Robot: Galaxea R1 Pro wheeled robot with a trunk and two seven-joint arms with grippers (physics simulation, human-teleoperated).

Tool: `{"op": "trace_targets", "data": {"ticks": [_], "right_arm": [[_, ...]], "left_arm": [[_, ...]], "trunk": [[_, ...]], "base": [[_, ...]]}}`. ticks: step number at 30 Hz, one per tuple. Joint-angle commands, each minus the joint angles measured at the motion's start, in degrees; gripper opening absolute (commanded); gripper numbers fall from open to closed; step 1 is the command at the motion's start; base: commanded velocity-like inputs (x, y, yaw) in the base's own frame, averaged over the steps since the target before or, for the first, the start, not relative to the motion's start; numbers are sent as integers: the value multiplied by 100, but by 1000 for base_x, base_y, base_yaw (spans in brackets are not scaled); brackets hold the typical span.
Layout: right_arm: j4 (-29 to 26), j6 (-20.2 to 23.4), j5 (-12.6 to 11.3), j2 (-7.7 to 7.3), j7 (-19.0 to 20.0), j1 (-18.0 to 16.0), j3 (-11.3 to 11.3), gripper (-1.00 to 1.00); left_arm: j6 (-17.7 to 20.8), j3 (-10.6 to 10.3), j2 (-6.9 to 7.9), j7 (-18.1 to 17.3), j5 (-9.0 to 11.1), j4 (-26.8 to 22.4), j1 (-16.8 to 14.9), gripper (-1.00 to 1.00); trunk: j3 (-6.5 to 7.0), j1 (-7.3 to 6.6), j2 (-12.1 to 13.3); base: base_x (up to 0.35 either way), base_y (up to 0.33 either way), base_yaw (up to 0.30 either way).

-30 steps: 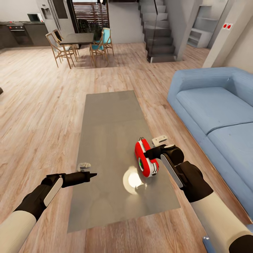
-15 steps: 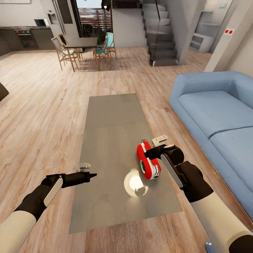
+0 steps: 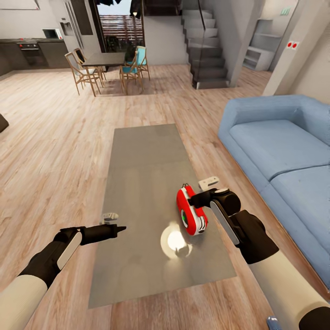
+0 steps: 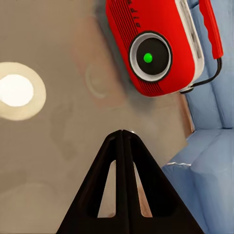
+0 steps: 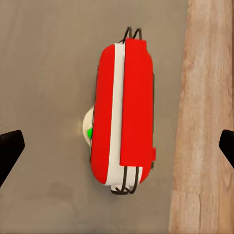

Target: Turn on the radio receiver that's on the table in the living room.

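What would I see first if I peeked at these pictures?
First, the bright red radio receiver with a green light on its round dial, standing on the grey table near the edge closest to the sofa. The right gripper, open, sits right beside it. Next you'd notice the big blue sofa on the right and a glowing lamp reflection on the tabletop.

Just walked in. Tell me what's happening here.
A two-armed robot is working at a low grey table beside a blue sofa. A small red radio stands on the table, and the right gripper sits at it with its fingers spread wide on either side. A green light shows in the middle of the radio's dial. The left gripper is shut and held over the table's other edge, pointing toward the radio.
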Motion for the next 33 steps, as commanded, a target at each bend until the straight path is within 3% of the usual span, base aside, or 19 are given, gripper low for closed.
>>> {"op": "trace_targets", "data": {"ticks": [1, 9, 16, 27, 30, 33], "right_arm": [[-2, 0, 0, -1, 1, 8, -3, 100], [-5, 0, -1, -24, -2, 109, -64, 100], [-45, 0, -1, -178, -5, 181, -116, 100], [-408, 0, -1, -209, -46, 478, -121, 100], [-425, 0, 6, -226, -56, 493, -121, 100], [-346, 0, 8, -239, -156, 538, -121, 100]], "left_arm": [[-1, 0, 0, 2, 1, 3, 1, -100], [-8, 0, 0, 13, 6, 148, 2, -100], [-12, 0, 5, 2, -10, 434, 2, -100], [-14, 0, 22, 0, -17, 722, -7, -100], [-78, 0, 110, -3, -30, 903, -3, -100], [-105, 0, 388, -10, -26, 1162, -5, -100]], "trunk": [[8, 0, 0], [74, 0, 0], [133, 0, 0], [226, 0, 0], [252, 0, 0], [278, 0, 0]], "base": [[0, 0, -123], [0, 0, -125], [0, 0, -119], [0, 0, -116], [0, 0, -102], [0, 0, -99]]}}
